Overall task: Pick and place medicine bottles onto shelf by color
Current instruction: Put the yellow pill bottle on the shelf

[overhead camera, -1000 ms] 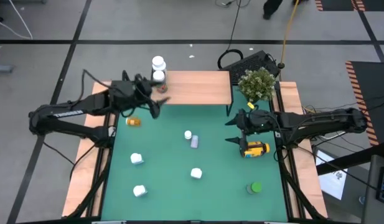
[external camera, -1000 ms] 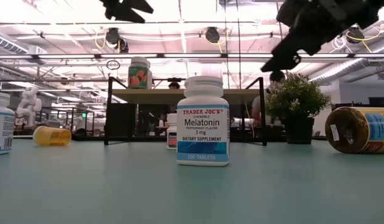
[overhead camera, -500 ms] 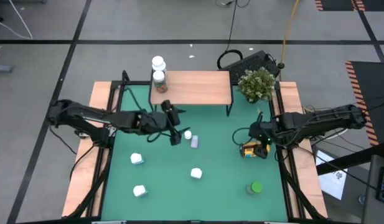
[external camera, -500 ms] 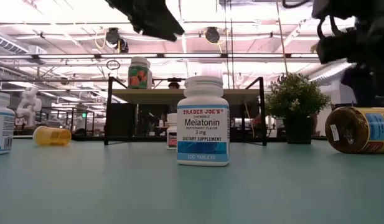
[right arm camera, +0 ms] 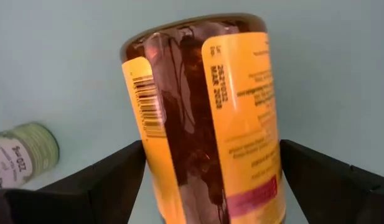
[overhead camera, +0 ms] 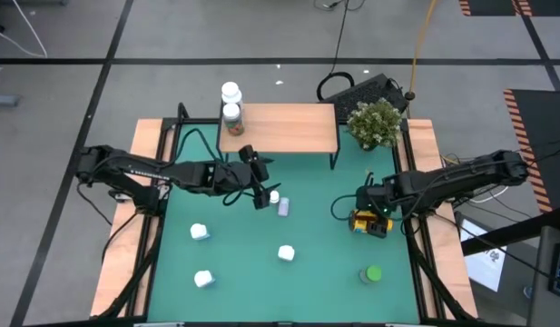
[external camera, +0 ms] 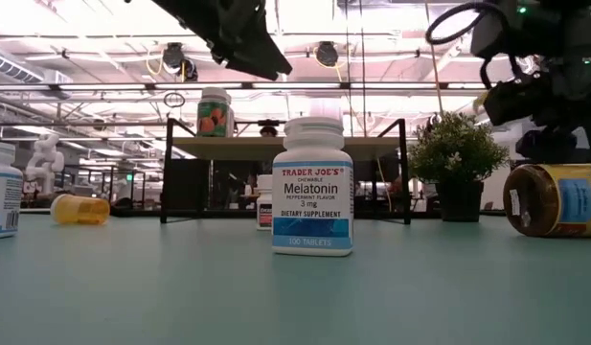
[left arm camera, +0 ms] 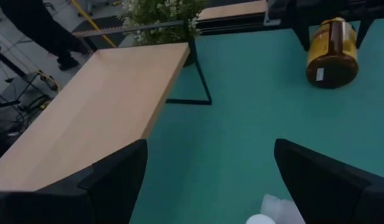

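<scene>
An amber-brown bottle (overhead camera: 371,222) with a yellow label lies on its side on the green table (overhead camera: 325,263) near the right edge. My right gripper (right arm camera: 211,148) points down over it, open, with one finger on either side of the bottle's body (right arm camera: 204,106) and a gap to each. My left gripper (overhead camera: 260,185) hovers open above the table's middle, just left of two small white bottles (overhead camera: 279,202). The shelf (overhead camera: 280,127) stands at the far edge, with two bottles (overhead camera: 230,102) upright on its left end.
Three white bottles (overhead camera: 199,232), (overhead camera: 286,253), (overhead camera: 203,279) stand on the near half of the table, and a green one (overhead camera: 372,273) at the near right. An orange bottle (external camera: 80,209) lies on its side at the left. A potted plant (overhead camera: 376,123) stands beside the shelf's right end.
My left gripper has swung from the shelf's left end toward the table's middle and down, stopping beside the two white bottles. My right gripper has tipped from nearly level to pointing down and has sunk over the amber-brown bottle. No bottle has moved.
</scene>
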`<action>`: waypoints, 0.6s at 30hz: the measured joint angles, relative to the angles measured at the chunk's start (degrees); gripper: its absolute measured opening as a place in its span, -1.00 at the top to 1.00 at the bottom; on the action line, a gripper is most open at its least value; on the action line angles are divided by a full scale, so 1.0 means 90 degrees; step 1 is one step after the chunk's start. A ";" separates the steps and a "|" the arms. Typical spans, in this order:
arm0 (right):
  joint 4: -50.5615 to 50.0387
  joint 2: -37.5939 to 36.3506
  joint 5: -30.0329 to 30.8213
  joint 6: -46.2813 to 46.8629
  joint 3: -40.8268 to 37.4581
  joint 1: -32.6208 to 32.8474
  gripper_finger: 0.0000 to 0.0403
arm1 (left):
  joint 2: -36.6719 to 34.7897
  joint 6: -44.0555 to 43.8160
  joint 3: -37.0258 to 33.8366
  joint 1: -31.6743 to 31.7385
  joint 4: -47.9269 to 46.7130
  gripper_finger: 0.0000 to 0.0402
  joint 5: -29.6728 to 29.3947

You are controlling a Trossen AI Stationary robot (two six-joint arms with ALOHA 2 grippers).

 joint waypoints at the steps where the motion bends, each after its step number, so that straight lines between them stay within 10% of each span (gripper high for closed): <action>1: 0.0066 0.0091 -0.0012 -0.0001 -0.0002 0.0000 -0.75 | 0.0000 0.0000 0.0000 -0.0002 0.0000 -0.76 0.0000; 18: 0.2397 0.0239 0.0098 -0.0143 -0.0067 -0.0007 -0.53 | 0.0000 -0.0046 0.0000 -0.0010 0.0010 -0.76 0.0000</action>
